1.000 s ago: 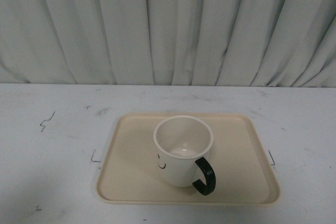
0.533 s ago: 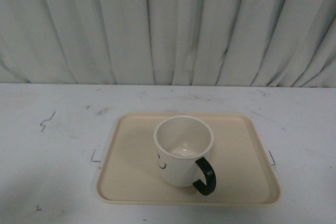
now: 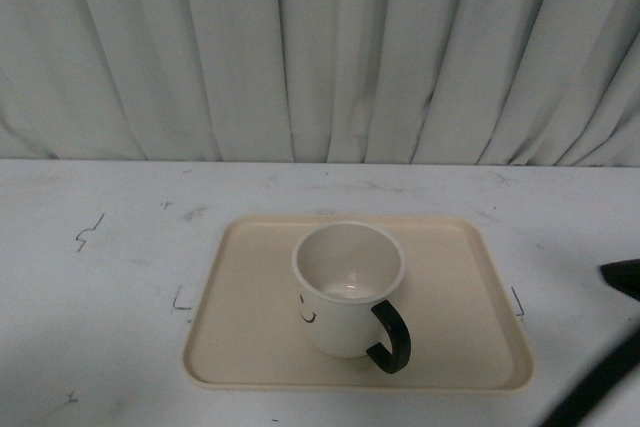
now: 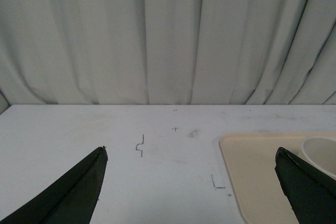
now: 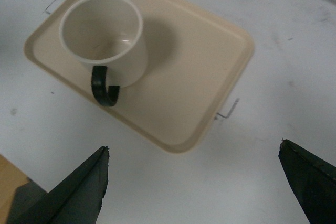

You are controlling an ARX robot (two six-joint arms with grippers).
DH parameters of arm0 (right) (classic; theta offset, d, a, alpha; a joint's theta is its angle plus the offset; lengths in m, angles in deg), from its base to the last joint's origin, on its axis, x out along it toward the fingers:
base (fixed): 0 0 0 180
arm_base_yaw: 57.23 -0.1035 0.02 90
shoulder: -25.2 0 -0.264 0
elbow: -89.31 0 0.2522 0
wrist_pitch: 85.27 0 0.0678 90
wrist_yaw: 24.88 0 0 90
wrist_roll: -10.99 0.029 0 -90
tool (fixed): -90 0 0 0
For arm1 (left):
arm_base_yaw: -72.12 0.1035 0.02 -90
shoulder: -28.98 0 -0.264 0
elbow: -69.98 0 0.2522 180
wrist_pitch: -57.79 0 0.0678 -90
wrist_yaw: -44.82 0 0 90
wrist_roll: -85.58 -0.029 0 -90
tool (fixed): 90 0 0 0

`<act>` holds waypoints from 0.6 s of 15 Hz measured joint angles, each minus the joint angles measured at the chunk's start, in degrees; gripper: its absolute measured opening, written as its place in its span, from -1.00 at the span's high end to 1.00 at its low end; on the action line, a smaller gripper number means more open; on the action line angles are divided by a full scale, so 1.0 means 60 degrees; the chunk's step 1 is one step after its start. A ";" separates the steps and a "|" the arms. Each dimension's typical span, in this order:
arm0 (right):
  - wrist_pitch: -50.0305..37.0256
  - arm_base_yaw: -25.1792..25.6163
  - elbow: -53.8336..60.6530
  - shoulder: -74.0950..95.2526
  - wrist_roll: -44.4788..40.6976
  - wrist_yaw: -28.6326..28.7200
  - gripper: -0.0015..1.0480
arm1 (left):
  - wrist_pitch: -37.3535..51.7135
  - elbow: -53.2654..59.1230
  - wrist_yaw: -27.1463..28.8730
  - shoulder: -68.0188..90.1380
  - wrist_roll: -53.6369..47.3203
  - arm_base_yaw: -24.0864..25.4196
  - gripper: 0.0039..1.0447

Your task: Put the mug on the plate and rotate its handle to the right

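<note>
A cream-white tapered mug (image 3: 348,287) stands upright mid-way on a flat beige rectangular plate (image 3: 250,317) on the white desk (image 3: 100,277), its glossy black loop handle (image 3: 390,337) pointing toward the robot and rightward, while the left gripper (image 4: 191,149) and right gripper (image 5: 193,145) gape empty, so the right gripper should probably nudge the handle gently rightward without tipping the mug.

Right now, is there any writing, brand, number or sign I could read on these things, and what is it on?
No words, brands or numbers anywhere.
The mug bears only part of a black smiley face, no lettering.
The table has small black pen marks, not letters.
</note>
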 joint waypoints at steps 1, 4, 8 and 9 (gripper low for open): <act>0.0474 -0.0703 -0.1395 0.1676 0.0495 -0.0047 -0.87 | 0.0000 0.0000 0.0004 0.0000 0.0000 0.0000 -0.88; 0.1392 -0.1996 -0.4135 0.4892 0.1621 -0.0404 -0.87 | 0.0000 0.0000 0.0004 0.0000 0.0000 0.0000 -0.88; 0.1985 -0.2801 -0.6171 0.7114 0.2889 -0.1647 -0.87 | 0.0000 0.0000 0.0004 0.0000 0.0000 0.0000 -0.88; 0.1971 -0.2860 -0.6178 0.7216 0.2925 -0.1723 -0.72 | 0.0000 0.0000 0.0004 0.0000 0.0000 0.0000 -0.88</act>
